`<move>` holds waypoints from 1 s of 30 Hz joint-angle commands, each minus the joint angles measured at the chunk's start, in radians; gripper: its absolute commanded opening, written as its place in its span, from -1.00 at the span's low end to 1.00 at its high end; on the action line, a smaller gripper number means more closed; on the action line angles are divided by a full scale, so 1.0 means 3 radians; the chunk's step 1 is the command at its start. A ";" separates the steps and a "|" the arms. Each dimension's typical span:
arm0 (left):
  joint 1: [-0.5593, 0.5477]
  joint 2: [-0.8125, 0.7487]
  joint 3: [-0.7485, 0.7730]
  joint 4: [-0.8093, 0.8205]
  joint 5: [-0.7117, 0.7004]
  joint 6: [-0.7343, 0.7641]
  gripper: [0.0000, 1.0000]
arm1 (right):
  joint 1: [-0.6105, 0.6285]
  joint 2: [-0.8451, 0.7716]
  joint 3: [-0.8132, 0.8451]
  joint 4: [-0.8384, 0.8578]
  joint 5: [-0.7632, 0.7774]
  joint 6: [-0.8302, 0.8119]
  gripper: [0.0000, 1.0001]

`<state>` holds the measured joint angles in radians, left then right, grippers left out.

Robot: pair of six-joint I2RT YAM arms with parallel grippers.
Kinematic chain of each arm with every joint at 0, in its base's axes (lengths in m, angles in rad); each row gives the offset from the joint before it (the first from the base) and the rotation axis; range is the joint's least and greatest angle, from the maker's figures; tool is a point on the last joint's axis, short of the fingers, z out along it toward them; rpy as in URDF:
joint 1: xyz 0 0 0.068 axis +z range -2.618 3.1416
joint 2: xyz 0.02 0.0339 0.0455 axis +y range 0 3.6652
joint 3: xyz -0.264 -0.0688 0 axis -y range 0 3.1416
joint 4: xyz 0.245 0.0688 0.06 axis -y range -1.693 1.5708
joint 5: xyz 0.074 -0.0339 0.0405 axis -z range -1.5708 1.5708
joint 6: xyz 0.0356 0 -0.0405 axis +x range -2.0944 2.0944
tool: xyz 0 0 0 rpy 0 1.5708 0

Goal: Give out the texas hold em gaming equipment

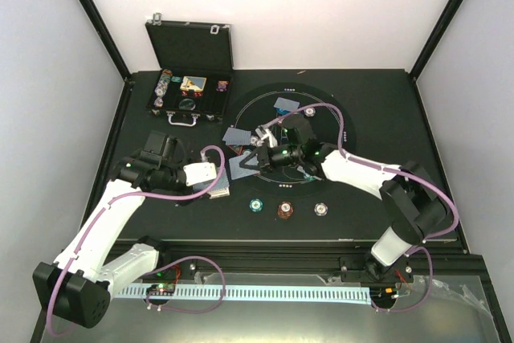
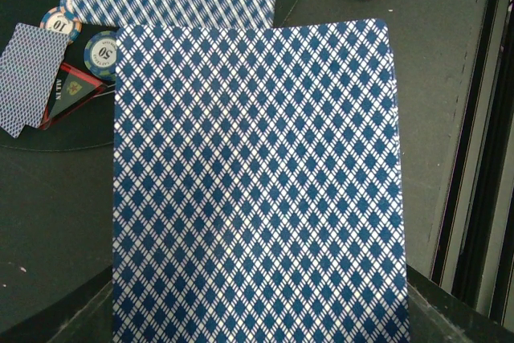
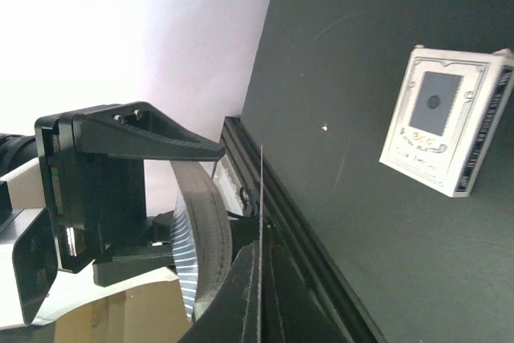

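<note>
The left gripper sits at 9 o'clock off the round mat. A thick deck of blue, diamond-backed cards fills its wrist view and hides the fingers, so I cannot tell how they stand. On the mat, 2 blue-backed cards show: 1 at 9 o'clock, 1 at 12 o'clock. The right gripper's fingers pinch a card, seen edge-on as a thin line. Along the mat's near side sit round chips: teal chip at 7 o'clock, a stack of red-brown chips at 6, white chip at 5.
</note>
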<state>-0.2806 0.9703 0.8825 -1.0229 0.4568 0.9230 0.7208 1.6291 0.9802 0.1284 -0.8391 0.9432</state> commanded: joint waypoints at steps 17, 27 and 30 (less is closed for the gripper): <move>0.0010 -0.0017 0.0033 0.0030 0.0085 0.0002 -0.97 | -0.1468 0.1322 0.1702 -0.1396 0.0200 -0.0870 -0.98; 0.0010 -0.0015 0.0067 -0.0012 0.0080 -0.0024 -0.97 | -0.1743 0.2655 0.3470 -0.2195 0.0521 -0.0951 -0.93; 0.0010 -0.0042 0.0046 -0.0023 0.0050 -0.0014 -0.97 | -0.1758 0.2861 0.3782 -0.2252 0.0504 -0.0881 -0.87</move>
<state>-0.2806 0.9707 0.8825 -1.0229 0.4564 0.9222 0.1940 2.4435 1.9980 -0.4671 -0.7048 0.6765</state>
